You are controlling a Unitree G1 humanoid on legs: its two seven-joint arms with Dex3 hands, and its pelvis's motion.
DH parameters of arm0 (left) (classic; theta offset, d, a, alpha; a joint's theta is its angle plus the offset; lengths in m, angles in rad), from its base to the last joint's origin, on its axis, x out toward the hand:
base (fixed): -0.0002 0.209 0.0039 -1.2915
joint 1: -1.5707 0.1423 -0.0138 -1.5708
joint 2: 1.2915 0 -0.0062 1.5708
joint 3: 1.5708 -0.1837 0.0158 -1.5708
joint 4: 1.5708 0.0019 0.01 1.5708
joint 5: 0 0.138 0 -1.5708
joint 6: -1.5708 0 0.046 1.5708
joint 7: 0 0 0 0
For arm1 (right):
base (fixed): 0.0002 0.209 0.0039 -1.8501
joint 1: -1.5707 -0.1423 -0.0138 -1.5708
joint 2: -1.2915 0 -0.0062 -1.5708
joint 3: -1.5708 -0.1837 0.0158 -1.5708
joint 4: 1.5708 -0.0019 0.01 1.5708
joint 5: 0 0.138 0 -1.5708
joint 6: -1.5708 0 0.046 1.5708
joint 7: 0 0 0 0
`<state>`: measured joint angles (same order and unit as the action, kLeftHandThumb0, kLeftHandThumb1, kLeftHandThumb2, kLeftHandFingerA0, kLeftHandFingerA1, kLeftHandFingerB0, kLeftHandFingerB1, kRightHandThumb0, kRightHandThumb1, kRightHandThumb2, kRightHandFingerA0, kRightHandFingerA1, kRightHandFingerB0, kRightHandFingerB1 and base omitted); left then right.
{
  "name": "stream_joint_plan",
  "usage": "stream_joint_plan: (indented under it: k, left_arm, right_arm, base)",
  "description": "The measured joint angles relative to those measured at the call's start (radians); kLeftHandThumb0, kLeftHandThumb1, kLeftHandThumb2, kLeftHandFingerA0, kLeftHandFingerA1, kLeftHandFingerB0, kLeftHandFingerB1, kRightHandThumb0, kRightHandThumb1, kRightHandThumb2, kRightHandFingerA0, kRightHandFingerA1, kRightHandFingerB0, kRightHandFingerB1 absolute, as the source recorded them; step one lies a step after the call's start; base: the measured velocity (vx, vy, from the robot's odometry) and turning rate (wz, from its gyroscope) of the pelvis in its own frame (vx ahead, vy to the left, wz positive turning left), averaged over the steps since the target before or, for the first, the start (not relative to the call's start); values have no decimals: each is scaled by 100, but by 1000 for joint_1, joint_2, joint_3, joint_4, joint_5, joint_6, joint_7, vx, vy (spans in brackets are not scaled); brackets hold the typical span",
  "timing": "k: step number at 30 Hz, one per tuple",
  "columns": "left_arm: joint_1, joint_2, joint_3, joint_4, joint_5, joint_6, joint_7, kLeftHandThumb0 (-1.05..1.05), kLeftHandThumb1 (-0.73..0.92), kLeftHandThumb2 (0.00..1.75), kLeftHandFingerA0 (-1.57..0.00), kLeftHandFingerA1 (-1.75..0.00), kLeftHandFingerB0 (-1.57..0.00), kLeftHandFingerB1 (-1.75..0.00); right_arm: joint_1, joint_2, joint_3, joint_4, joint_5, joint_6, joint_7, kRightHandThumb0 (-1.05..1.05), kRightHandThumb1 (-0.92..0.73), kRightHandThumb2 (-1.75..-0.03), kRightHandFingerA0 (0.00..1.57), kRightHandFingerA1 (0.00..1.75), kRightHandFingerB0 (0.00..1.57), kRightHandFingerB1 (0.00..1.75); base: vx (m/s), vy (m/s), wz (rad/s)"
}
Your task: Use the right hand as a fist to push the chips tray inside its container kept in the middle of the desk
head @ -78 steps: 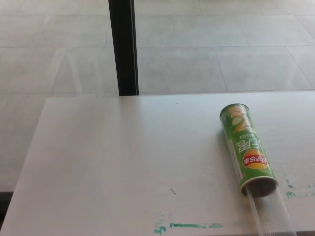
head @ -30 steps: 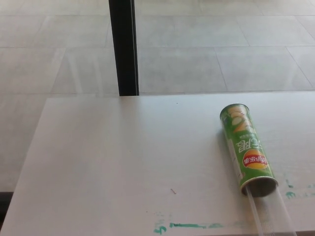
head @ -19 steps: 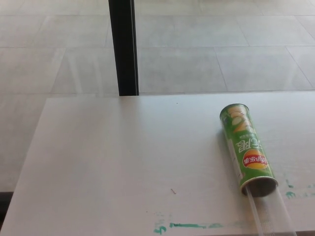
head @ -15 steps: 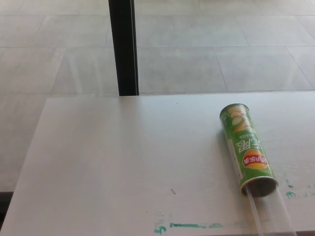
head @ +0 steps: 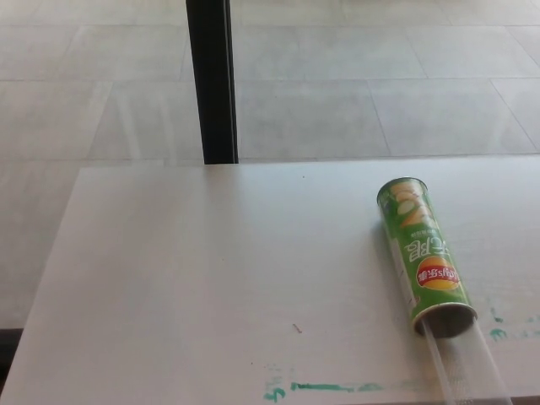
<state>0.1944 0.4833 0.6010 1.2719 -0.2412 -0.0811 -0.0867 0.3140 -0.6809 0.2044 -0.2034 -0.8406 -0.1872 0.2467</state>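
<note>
Head view of a white worktop seen from above, with a pale tiled floor beyond its far edge. Neither the left hand nor the right hand appears anywhere in the view, nor any forearm, so no pose can be read and it cannot be told whether either hand is open or closed.

A green chips container lies on its side on the right part of the worktop (not at its centre), its long axis running from far to near and leaning slightly toward the right. Its closed end faces the far edge; its open mouth faces the near edge. The label, with a red and yellow logo, reads upside down from this viewpoint.

A clear plastic chips tray projects from the open mouth toward the near edge and is cut off by the bottom of the frame. It appears to sit partly inside the container, though its transparency makes its outline faint.

Smears of green marker run along the near edge of the worktop, left of the tray, with smaller marks to its right. A black vertical post stands behind the far edge.
</note>
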Motion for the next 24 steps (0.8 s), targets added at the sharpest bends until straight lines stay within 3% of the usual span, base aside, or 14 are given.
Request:
stream_joint_plan:
  k: [1,4,5,6,13,15,17,18,19,20,21,22,23,24]
  left_arm:
    - [1,0,-1,0,0,0,0,-76,69,142,-146,-160,-41,-100]
    - [2,0,-1,0,0,0,0,-75,70,143,-147,-161,-48,-104]
    - [2,0,-1,0,0,0,0,-82,73,146,-141,-161,-33,-98]
    - [3,0,-2,0,0,-1,0,-83,72,146,-147,-164,-51,-110]
    - [11,4,-4,6,0,-20,0,-72,64,137,-140,-155,-41,-97]
    - [12,14,-4,12,0,-27,0,-73,69,141,-143,-157,-59,-109]
    - [17,25,-7,16,0,-38,1,-72,70,141,-144,-158,-62,-110]
    - [17,29,-10,17,0,-43,2,-75,72,143,-142,-158,-48,-103]
    - [18,33,-13,18,0,-47,2,-82,74,146,-142,-161,-46,-105]
    - [18,34,-14,19,0,-50,2,-79,69,143,-130,-153,-25,-92]
    - [18,34,-16,21,0,-53,2,-105,92,99,-66,-169,-39,-136]
    - [19,34,-18,23,0,-56,1,-78,62,138,-133,-154,-34,-96]
    - [20,34,-19,25,0,-59,0,-78,62,138,-133,-154,-34,-96]
    - [21,34,-20,25,0,-63,-1,-105,92,96,-82,-161,-46,-127]
  right_arm:
    - [-8,-1,6,8,-14,5,-1,-67,-75,-63,94,96,76,50]
    - [-37,-1,33,31,-63,26,-2,-67,-75,-63,94,94,78,51]
    - [-44,-1,38,36,-73,30,-2,-67,-75,-63,93,98,76,51]
    - [-56,-1,48,41,-92,39,-2,-68,-76,-63,97,93,74,48]
    - [-122,3,93,51,-191,90,-2,-68,-76,-63,97,92,80,52]
    - [-142,8,102,50,-221,109,-2,-68,-77,-63,95,95,82,52]
    - [-161,13,108,43,-249,129,3,-68,-77,-63,96,90,81,52]
    - [-168,15,110,39,-261,139,6,-68,-78,-63,98,85,80,51]
    - [-174,17,112,35,-270,146,10,-69,-78,-64,100,84,80,50]
    - [-177,17,113,31,-277,151,12,-71,-79,-64,103,84,79,50]
    - [-179,17,113,24,-284,154,15,-71,-79,-64,102,84,79,50]
    - [-182,18,114,16,-288,158,18,-70,-78,-63,104,83,78,49]
    - [-184,19,114,6,-292,161,21,-70,-78,-63,104,83,78,49]
    - [-187,21,115,-2,-296,165,26,-66,-76,-63,103,78,78,49]
  base:
    - [0,0,0]
    - [0,0,0]
    - [0,0,0]
    - [0,0,0]
    - [0,0,0]
    - [0,0,0]
    - [0,0,0]
    - [0,0,0]
    - [0,0,0]
    - [0,0,0]
    - [0,0,0]
    - [0,0,0]
    - [0,0,0]
    - [0,0,0]
